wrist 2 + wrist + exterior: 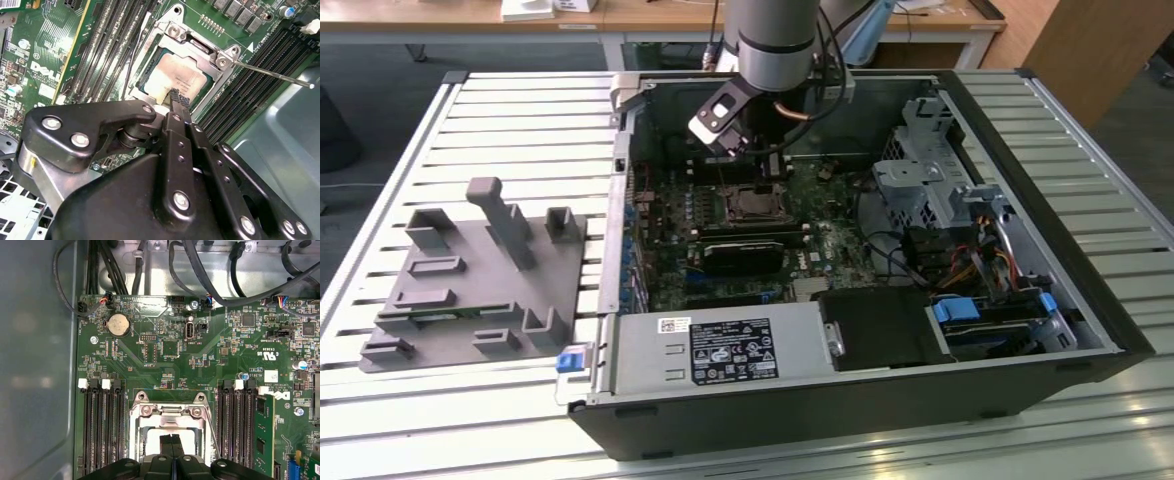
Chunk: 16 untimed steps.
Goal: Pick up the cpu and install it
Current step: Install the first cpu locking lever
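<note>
Inside the open computer case (1067, 300) on the slatted table (520, 120), the cpu (172, 75) lay seated in the motherboard socket (220, 60). Just above it hovered the tool (177, 100), fingertips pressed together and holding nothing. Well apart, a grey tray (454, 300) sat beside the case.

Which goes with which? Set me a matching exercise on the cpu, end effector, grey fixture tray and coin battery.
1. cpu
2. end effector
3. grey fixture tray
4. coin battery

A. on the slatted table, outside the case
B. shut, just above the cpu
C. lying in the socket
D. round, silvery, on the motherboard

Pairs: 1-C, 2-B, 3-A, 4-D
</note>
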Each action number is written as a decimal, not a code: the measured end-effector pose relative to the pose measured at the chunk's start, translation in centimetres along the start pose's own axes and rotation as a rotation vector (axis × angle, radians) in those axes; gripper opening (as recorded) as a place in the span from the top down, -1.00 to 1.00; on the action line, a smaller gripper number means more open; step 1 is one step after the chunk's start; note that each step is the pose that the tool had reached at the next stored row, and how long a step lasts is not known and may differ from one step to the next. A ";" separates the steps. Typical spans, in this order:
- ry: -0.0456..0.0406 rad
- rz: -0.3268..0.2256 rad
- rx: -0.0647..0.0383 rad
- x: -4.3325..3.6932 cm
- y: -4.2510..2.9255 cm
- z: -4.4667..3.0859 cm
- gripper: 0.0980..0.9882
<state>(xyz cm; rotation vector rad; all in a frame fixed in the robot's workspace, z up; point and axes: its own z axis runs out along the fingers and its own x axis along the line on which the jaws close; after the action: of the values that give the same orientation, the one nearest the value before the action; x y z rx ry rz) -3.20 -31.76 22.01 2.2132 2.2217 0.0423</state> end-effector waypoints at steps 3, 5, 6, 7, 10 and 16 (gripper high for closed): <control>-0.0001 0.000 0.000 0.00 0.00 -0.06 0.98; -0.0001 0.000 0.000 0.00 0.00 -0.19 0.98; -0.0001 0.000 0.000 0.00 0.00 -0.21 0.98; -0.0001 0.000 0.000 0.00 0.01 -0.23 0.98; -0.0002 0.000 0.000 0.00 0.01 -0.30 0.98; -0.0001 0.000 0.000 0.01 0.01 -0.48 0.98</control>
<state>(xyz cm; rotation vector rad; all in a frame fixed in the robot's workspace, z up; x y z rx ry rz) -3.20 -31.76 22.48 2.2135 2.2212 0.0421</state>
